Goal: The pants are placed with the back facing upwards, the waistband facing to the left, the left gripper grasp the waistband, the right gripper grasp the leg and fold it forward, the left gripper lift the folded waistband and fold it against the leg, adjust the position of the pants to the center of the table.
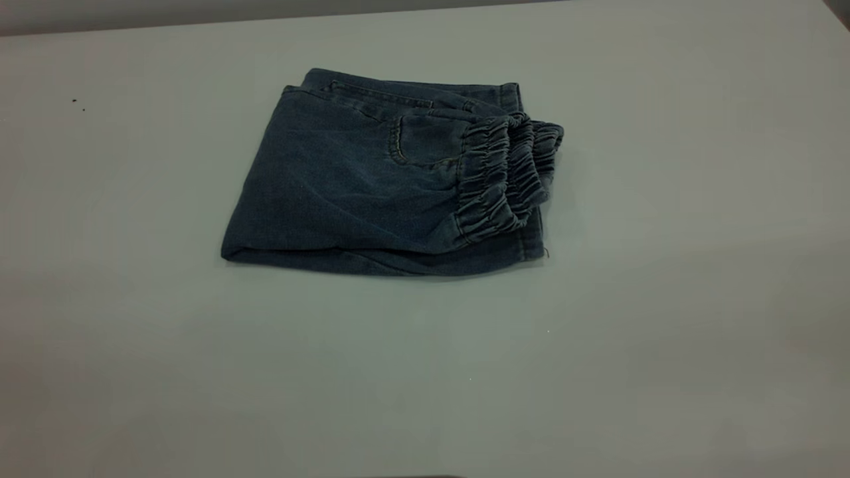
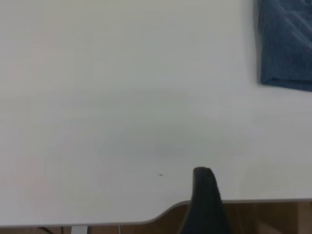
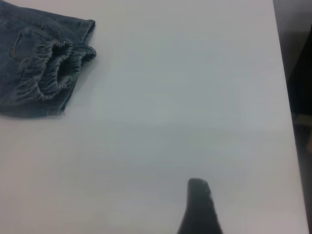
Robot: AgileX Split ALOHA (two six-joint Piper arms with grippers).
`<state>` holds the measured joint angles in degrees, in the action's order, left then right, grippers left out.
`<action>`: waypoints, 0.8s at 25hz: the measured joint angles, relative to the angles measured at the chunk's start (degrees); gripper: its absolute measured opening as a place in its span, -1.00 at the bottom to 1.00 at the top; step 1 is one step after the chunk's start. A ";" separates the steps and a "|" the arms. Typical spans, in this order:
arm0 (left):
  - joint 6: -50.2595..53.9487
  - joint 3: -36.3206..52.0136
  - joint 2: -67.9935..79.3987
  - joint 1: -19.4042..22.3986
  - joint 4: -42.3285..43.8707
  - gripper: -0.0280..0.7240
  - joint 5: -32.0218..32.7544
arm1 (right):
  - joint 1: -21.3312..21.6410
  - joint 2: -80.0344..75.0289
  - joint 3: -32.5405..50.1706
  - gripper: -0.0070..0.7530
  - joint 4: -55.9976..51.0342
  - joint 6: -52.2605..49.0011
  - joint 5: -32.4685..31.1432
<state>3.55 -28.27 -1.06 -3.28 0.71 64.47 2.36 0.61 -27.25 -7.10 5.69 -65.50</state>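
Note:
The pants (image 1: 345, 186) lie folded into a compact blue denim rectangle a little behind the middle of the table (image 1: 664, 345). The ruffled waistband (image 1: 501, 176) is folded over on top at the bundle's right end, above a stitched leg hem (image 1: 531, 245). A front pocket (image 1: 425, 141) faces up. Neither gripper shows in the exterior view. In the left wrist view the left gripper (image 2: 204, 176) is a dark tip over bare table near the table's edge, far from the pants' corner (image 2: 287, 44). The right gripper (image 3: 198, 187) hangs over bare table, away from the waistband (image 3: 53, 70).
A table edge with a rounded corner (image 2: 170, 208) and brown floor beyond it lies close under the left gripper. Another table edge (image 3: 285, 97) runs beside the right gripper, with dark space past it. White tabletop surrounds the pants on all sides.

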 joint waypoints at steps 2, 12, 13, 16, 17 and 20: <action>0.00 0.00 0.00 0.00 0.00 0.33 0.06 | 0.00 0.00 0.00 0.16 -0.04 0.00 0.00; 0.00 0.00 0.00 0.00 -0.05 0.33 0.11 | 0.00 0.00 0.00 0.16 -0.04 0.00 0.00; 0.00 0.00 0.00 0.00 -0.05 0.33 0.11 | 0.00 0.00 0.00 0.16 -0.04 0.00 0.00; 0.00 0.00 0.00 0.00 -0.05 0.33 0.11 | 0.00 0.00 0.00 0.16 0.07 0.00 0.00; 0.00 0.00 0.00 0.00 -0.05 0.33 0.11 | 0.00 0.00 0.00 0.16 0.42 -0.13 0.00; 0.00 0.00 0.00 0.00 -0.05 0.33 0.11 | 0.00 0.00 0.00 0.16 1.83 -1.65 0.10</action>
<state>3.55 -28.27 -1.06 -3.28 0.67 64.58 2.36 0.61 -27.25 -5.27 4.05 -65.39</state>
